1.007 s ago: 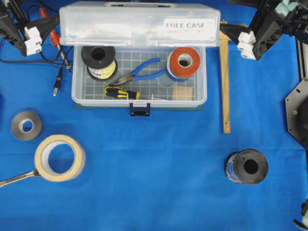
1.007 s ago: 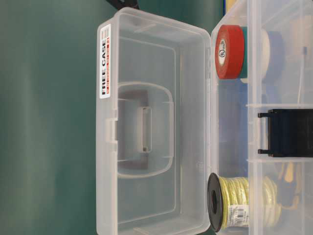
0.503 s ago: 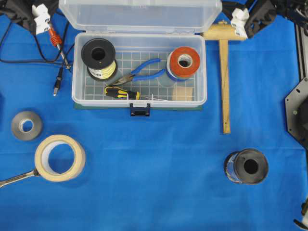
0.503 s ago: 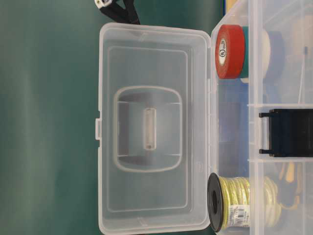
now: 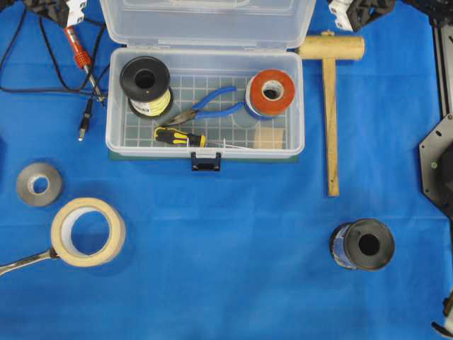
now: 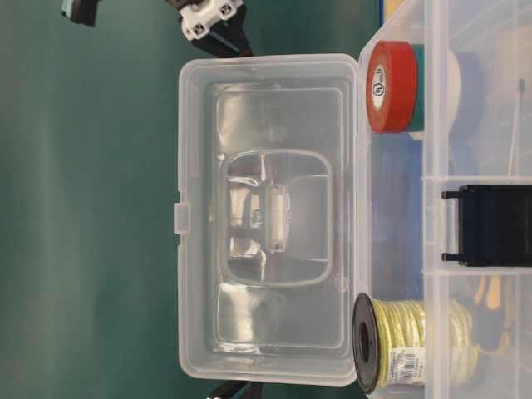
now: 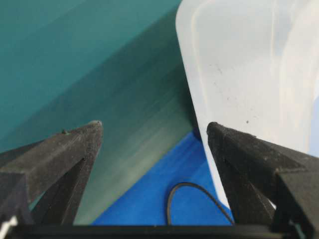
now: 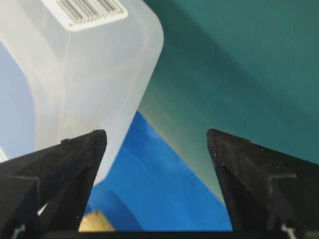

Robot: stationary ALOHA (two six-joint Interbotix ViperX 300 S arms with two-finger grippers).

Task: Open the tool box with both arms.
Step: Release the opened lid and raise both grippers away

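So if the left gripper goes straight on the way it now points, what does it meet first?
Probably nothing soon. The open left gripper points past the tool box lid, which stands just beside its right-hand finger. Ahead lie only blue cloth and the teal backdrop; depth is unclear.

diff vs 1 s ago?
The tool box lid has swung further back, toward the top of the overhead view; its FREE CASE label no longer shows there. Both arms retreated to the top edge, left pincer and right pincer open, holding nothing. The hammer head is now uncovered. Box contents and the items on the cloth stayed put.
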